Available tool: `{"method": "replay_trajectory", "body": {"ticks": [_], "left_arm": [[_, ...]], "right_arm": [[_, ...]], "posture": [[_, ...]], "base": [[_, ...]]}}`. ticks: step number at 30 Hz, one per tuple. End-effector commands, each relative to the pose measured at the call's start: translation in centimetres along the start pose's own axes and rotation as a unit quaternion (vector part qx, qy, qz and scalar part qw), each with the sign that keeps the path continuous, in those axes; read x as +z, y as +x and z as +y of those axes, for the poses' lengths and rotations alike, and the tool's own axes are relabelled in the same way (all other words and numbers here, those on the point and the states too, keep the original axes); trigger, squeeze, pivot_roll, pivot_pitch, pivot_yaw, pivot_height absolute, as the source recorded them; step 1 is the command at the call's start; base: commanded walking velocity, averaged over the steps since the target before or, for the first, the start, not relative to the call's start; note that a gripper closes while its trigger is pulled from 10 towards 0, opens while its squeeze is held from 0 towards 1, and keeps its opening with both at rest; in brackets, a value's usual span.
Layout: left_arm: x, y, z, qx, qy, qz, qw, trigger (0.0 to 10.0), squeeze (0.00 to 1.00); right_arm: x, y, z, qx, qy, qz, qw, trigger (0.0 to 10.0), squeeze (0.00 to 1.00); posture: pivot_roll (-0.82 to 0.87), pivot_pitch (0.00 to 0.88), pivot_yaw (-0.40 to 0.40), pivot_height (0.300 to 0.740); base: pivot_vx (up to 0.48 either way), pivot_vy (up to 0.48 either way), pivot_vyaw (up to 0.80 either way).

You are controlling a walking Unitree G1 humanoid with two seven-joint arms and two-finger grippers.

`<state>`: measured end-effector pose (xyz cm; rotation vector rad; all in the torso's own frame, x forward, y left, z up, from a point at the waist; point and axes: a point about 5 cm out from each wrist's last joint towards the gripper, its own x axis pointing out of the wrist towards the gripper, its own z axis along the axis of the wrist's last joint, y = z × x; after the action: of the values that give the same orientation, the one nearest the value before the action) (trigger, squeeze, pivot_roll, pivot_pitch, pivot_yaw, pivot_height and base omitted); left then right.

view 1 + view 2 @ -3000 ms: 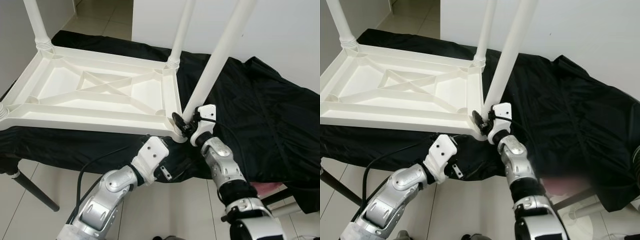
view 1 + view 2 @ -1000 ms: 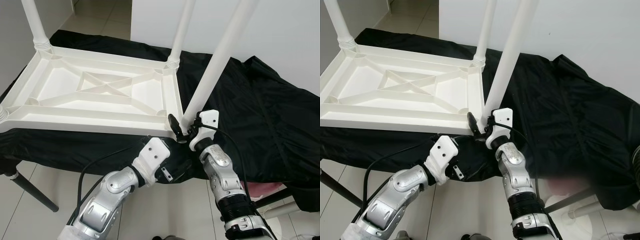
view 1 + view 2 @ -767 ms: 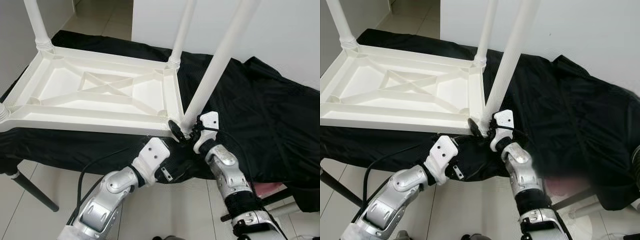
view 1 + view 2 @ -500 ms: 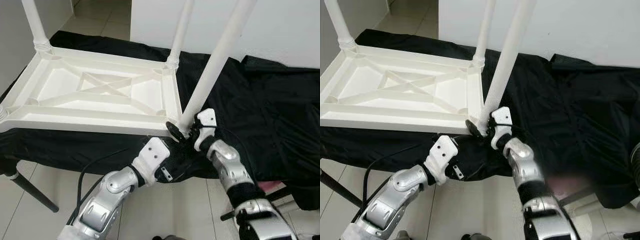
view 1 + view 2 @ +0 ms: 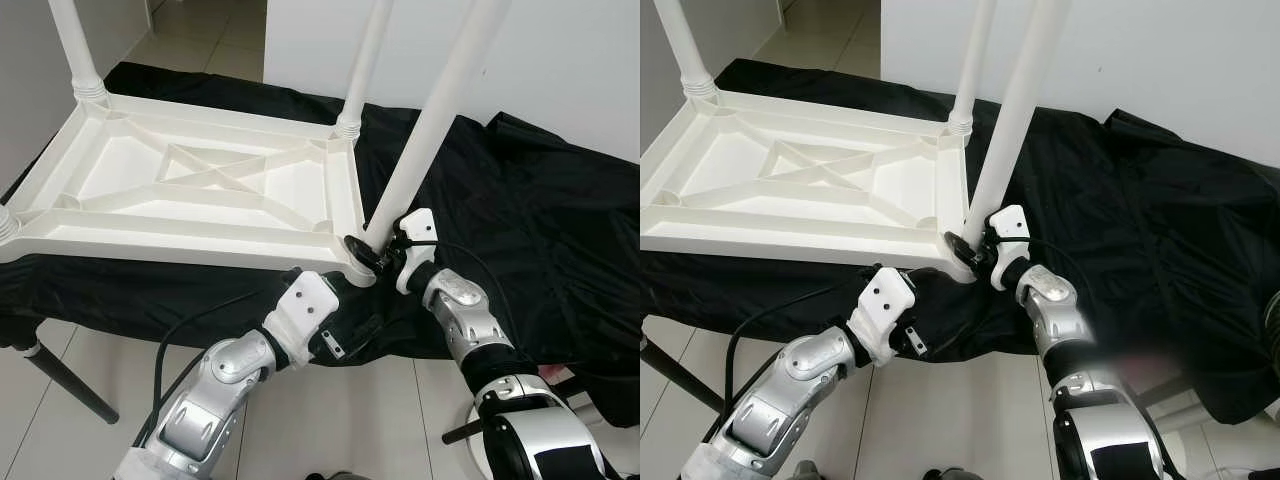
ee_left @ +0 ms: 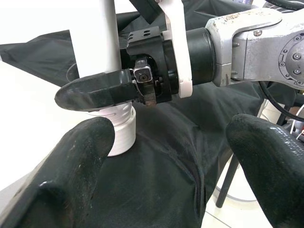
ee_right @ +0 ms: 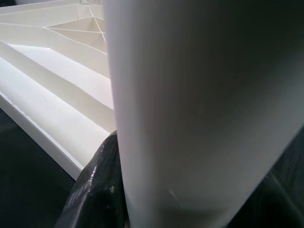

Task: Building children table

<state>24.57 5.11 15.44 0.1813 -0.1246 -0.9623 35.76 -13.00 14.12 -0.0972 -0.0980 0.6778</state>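
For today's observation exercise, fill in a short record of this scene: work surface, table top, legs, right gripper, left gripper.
work surface: black cloth
table top: white plastic table top, upside down on the cloth
legs: three fitted; near-right leg leaning at its corner socket
right gripper: right gripper clamped on that leg's base
left gripper: left gripper open, facing that corner, holding nothing

Right gripper (image 5: 372,252) jaws clamped tight, forearm raised; left gripper (image 6: 166,156) jaws spread wide just below
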Motion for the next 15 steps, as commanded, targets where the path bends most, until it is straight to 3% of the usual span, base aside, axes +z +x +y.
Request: {"method": "replay_trajectory", "body": {"ticks": [1,2,3,6,9,13,15], "left_arm": [[-0.1,0.2,-0.2,-0.005,0.001,0.003,1.000,10.0,0.00],[-0.1,0.2,-0.2,-0.005,0.001,0.003,1.000,10.0,0.00],[-0.1,0.2,-0.2,-0.005,0.001,0.003,1.000,10.0,0.00],[-0.1,0.2,-0.2,-0.006,0.001,0.003,1.000,10.0,0.00],[-0.1,0.3,-0.3,-0.008,-0.001,0.002,1.000,10.0,0.00],[-0.1,0.3,-0.3,-0.008,-0.001,0.002,1.000,10.0,0.00],[-0.1,0.4,-0.3,-0.009,-0.002,0.002,1.000,10.0,0.00]], "right_arm": [[-1.6,-0.6,0.3,-0.001,0.008,0.032,0.999,8.5,0.00],[-1.6,-0.6,0.3,-0.001,0.008,0.032,0.999,8.5,0.00],[-1.3,-0.5,0.3,-0.018,0.022,0.019,0.999,10.0,0.00],[-1.1,-0.5,0.3,-0.038,0.032,0.010,0.999,10.0,0.00],[-0.7,-0.3,0.3,-0.123,0.043,-0.001,0.991,10.0,0.00],[-0.4,-0.2,0.2,-0.165,0.050,-0.007,0.985,10.0,0.00],[-0.2,-0.2,0.4,-0.226,0.074,-0.013,0.971,10.0,0.00]], "posture": [[0.09,0.100,-0.139,0.740],[0.09,0.100,-0.139,0.740],[0.09,0.101,-0.140,0.740],[0.09,0.101,-0.139,0.740],[0.09,0.101,-0.140,0.740],[0.08,0.102,-0.138,0.740],[0.08,0.103,-0.137,0.740]], "base": [[0.000,0.000,0.00],[0.000,0.000,0.00],[0.000,0.000,0.00],[0.000,0.000,0.00],[0.000,0.000,0.00],[0.000,0.000,0.00],[0.000,0.000,0.00]]}}
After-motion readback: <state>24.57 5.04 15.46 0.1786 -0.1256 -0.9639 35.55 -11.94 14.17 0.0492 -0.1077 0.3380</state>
